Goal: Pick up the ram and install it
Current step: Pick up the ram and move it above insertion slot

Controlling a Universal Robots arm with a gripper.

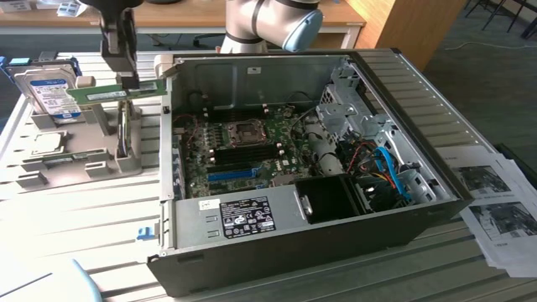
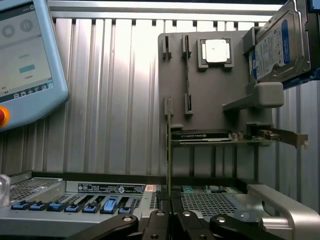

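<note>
Gripping the ram (image 1: 97,95) from above, the gripper (image 1: 127,84) sits in the upper left of the exterior view, its 2 fingers clenched on the stick's top edge. The ram is a thin green board held lengthwise and nearly level, its right end slightly higher and near the upper left corner of the open computer case (image 1: 277,251). It hangs over the grey fixture (image 1: 80,165) on the slatted table (image 1: 84,214), just right of the hard drive (image 1: 46,94), which leans in the fixture's rear holder. 1 dark card (image 1: 126,135) stands on edge in the fixture below the ram.

Filling the centre of the frame, the case lies open with the motherboard (image 1: 243,148) exposed. A blue slot (image 1: 231,174) shows on the board's lower part and the processor socket (image 1: 245,131) above it. Printed papers (image 1: 495,201) lie at the right edge, and the arm (image 1: 268,25) shows at top centre behind the case.

From the wrist, the ram (image 2: 169,150) is seen edge-on as 1 thin line running out from between the closed black fingers of the gripper (image 2: 170,222). Beyond it are the fixture (image 2: 215,100), a processor chip (image 2: 216,51), the hard drive (image 2: 277,45), the dark card (image 2: 202,136) and a teach pendant (image 2: 25,60).
</note>
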